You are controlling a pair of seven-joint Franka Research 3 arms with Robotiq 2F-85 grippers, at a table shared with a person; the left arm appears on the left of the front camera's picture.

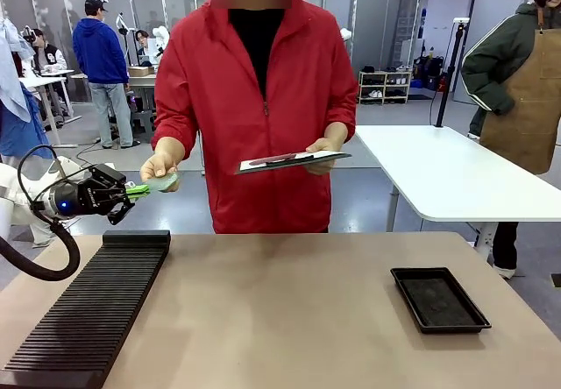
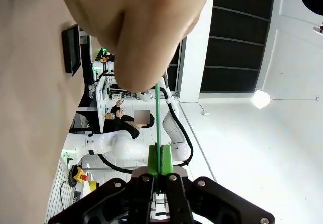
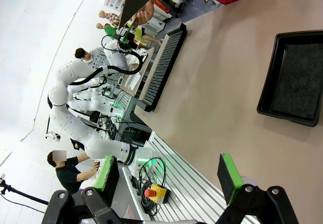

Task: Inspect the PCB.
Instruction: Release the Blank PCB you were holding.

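Front view: a person in a red jacket point(image 1: 254, 100) is seen standing at the far side of a tan worktop point(image 1: 289, 319). The PCB point(image 1: 163, 181), a small thin green board, is held up in the air beyond the worktop's far L corner. It is pinched at one end by the L arm's fingers point(image 1: 136, 189) and gripped at the other end by one of the person's hands point(image 1: 158, 166). The L fingers are closed tight on the board's edge. A dark clipboard w/ white paper point(image 1: 294, 160) is held roughly level at waist height in the person's other hand point(image 1: 326, 146). A long black ribbed rack point(image 1: 88, 310) is laid along the worktop's L side. A shallow black tray point(image 1: 438, 300) is set near the R side, well apart from the rack.

L wrist view: the PCB point(image 2: 158, 123) is seen edge-on as a thin green line, clamped btwn the green pads point(image 2: 153, 164), w/ the person's hand point(image 2: 136, 27) closed over its far end.

R wrist view: the R arm's fingers point(image 3: 107, 171) are spread wide apart w/ nothing held, raised above the worktop point(image 3: 217, 108). The tray point(image 3: 295, 77) and rack point(image 3: 164, 65) are seen on it.
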